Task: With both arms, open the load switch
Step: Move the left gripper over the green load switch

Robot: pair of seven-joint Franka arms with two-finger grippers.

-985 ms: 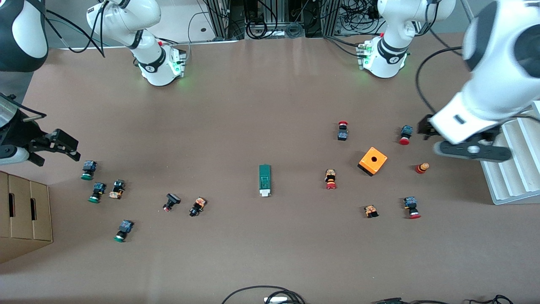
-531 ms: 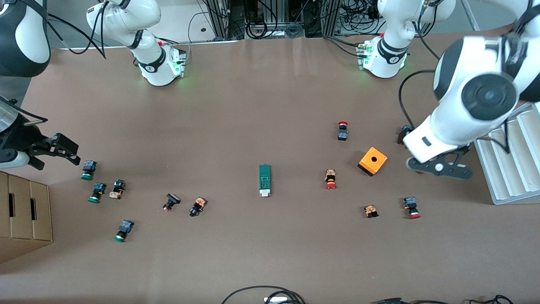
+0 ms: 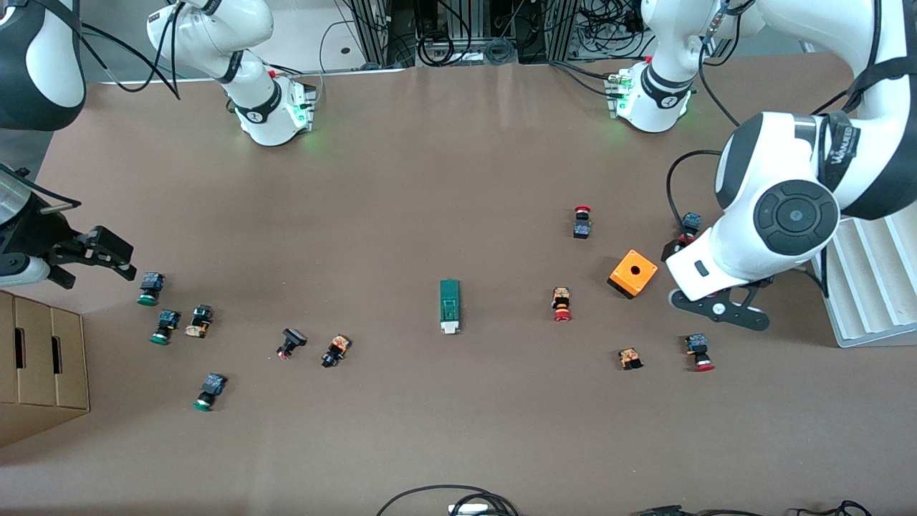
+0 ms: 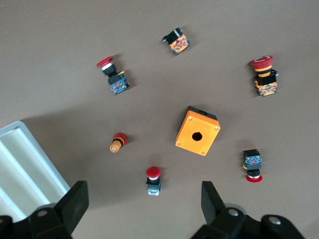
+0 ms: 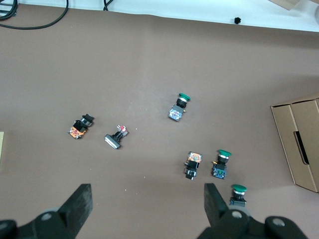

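green load switch (image 3: 449, 306) mid-table, left gripper (image 4: 142, 206) and right gripper (image 5: 148, 206) spread, aloft

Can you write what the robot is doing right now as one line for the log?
stage: approach | switch: untouched, mid-table | left gripper: open, beside orange box | right gripper: open, above green buttons

The table (image 3: 430, 179) is showing a matt, smooth brown surface, and the arms (image 3: 788, 208) are gleaming in glossy white plastic with black bands. The orange box (image 3: 633, 273) and green load switch (image 3: 449, 306) are looking like smooth plastic, while the carton (image 3: 39, 358) is showing matt brown cardboard.
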